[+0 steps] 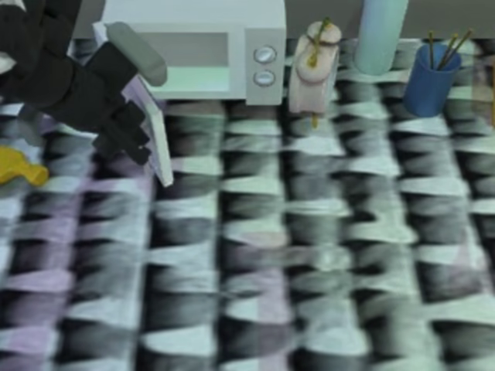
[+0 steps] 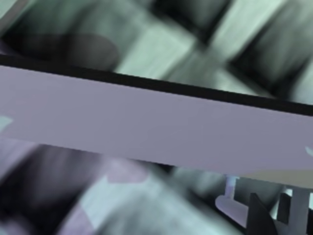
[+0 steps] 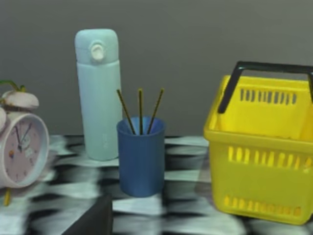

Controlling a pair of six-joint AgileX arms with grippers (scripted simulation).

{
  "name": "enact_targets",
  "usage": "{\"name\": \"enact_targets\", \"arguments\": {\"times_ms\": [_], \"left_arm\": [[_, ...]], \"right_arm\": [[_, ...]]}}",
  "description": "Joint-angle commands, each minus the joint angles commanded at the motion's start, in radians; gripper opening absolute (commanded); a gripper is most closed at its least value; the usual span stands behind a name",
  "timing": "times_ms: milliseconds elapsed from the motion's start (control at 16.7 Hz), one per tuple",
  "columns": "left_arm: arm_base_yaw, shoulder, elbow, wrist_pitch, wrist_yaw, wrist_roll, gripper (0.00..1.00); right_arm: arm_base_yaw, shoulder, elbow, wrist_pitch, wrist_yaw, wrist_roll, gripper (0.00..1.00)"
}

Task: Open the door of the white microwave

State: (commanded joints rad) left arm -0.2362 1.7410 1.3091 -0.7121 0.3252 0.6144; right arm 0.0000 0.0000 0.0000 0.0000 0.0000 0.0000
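The white microwave (image 1: pixel 193 15) stands at the back left, two silver knobs (image 1: pixel 264 66) on its right strip. Its door (image 1: pixel 160 151) is swung wide open on the left hinge and juts toward the table's front, so the cavity (image 1: pixel 186 50) shows. My left gripper (image 1: pixel 133 143) is on the door's outer side, near its free edge. In the left wrist view the door (image 2: pixel 146 122) fills the middle as a lavender band, and a dark finger (image 2: pixel 259 218) sits against the pale handle bar (image 2: pixel 230 210). My right gripper (image 3: pixel 93 220) is outside the top view, parked.
Right of the microwave stand a cream alarm clock (image 1: pixel 313 66), a pale blue flask (image 1: pixel 379 35) and a blue cup of sticks (image 1: pixel 431 77). A yellow basket (image 3: pixel 264 156) stands further right. A small yellow object (image 1: pixel 19 166) lies at the left edge.
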Motion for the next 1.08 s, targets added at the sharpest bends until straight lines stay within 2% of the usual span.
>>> {"name": "enact_targets", "arguments": {"times_ms": [900,1080], "left_arm": [[-0.002,0.002,-0.003,-0.001,0.002,-0.001,0.0],[0.011,0.004,0.004,-0.015,0.016,0.035,0.0]], "right_arm": [[0.0,0.0,0.0,0.0,0.0,0.0,1.0],[0.0,0.0,0.0,0.0,0.0,0.0,1.0]]}}
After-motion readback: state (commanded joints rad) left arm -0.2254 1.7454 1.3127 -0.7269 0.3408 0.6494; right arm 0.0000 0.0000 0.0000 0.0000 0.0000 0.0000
